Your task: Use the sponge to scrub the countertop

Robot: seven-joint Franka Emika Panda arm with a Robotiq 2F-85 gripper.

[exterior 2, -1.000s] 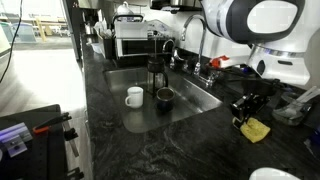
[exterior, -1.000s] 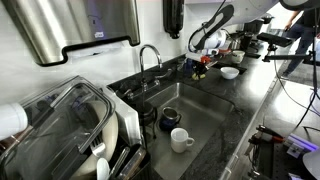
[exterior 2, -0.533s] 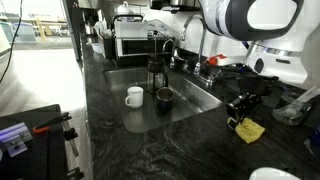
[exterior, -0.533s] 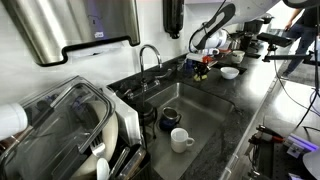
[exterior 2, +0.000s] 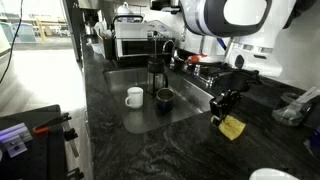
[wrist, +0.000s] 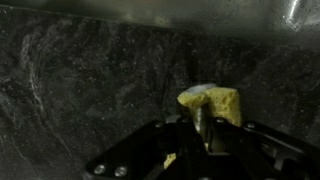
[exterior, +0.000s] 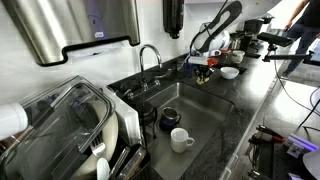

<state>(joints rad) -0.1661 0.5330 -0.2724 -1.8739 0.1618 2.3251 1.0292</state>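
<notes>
Claw (exterior 2: 224, 110) pointing down at the dark glossy tabletop (exterior 2: 170, 150), its fingers drawn in on the yellow sponge (exterior 2: 232, 127). As far as the wrist view shows, they pinch the sponge across its body. Most of the block sticks out beyond the fingertips and lies on or just above the stone; contact cannot be confirmed. The sink (exterior 2: 185, 100) opens just beside the claw, with a white cup (exterior 2: 134, 96) standing in it well away. In an exterior view a small white bowl (exterior: 230, 72) sits near the claw on its far side from the sink. The main risk is probably the hold. Dragging a soft block across stone may fold it under or twist it out of the fingers. The claw would then move on without the sponge. Pressing lower to get more scrubbing force could bring the metal fingertips down onto the stone. A stroke toward the sink may carry the free end over the rim, where it would droop, catch or fall in. A stroke the opposite way may nudge the bowl. Glare on the tabletop makes its height hard to judge, so too light a pass might clean nothing.
</notes>
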